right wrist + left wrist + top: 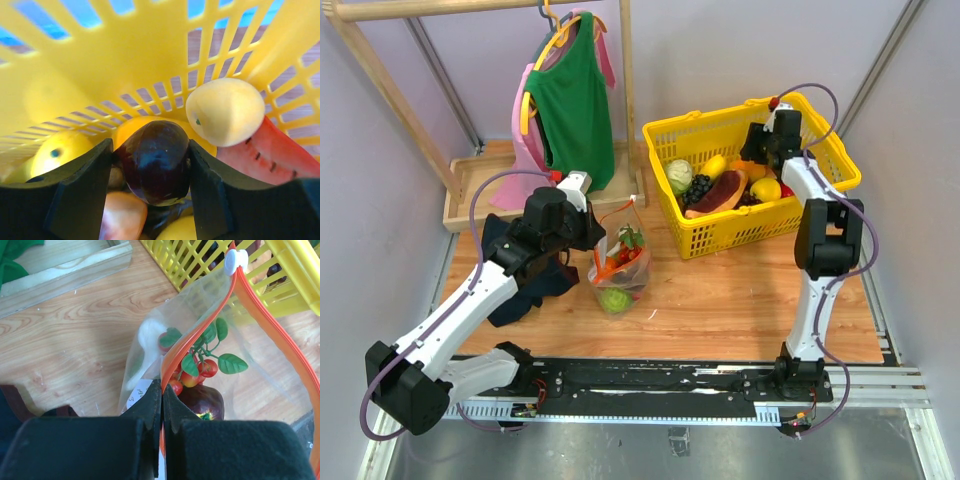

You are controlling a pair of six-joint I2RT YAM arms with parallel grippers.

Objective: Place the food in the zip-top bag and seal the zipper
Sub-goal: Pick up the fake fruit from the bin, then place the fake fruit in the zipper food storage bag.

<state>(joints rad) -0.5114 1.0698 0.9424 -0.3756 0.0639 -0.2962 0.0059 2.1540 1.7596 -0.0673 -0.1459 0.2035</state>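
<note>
The clear, crinkly zip-top bag (pixel 620 262) is seen standing on the wooden worktop (pixel 740 310), just left of the yellow plastic basket (pixel 820 195), with its mouth turned upward. Right now its orange-red zipper strip (pixel 200 330) is pinched at the near end between the closed fingers of the left tool (pixel 161 390), and a white slider (pixel 235 260) is perched at the far end. Beyond the pinch the two sides of the strip are parted, so the mouth is held open. Inside the bag, a sprig of small red toy tomatoes with green leaves (pixel 200 369) and a dark purple glossy piece (pixel 202 401) are packed together, and a round green piece (pixel 614 298) is seen lower down. Over in the basket, the right tool (pixel 152 160) is found down among the toy fruit, and a dark purple rounded toy fruit (pixel 155 165) is clamped between its two black fingers. A pale yellow toy fruit (pixel 225 112) and a red slice (pixel 265 150) are seen just beside it.
</note>
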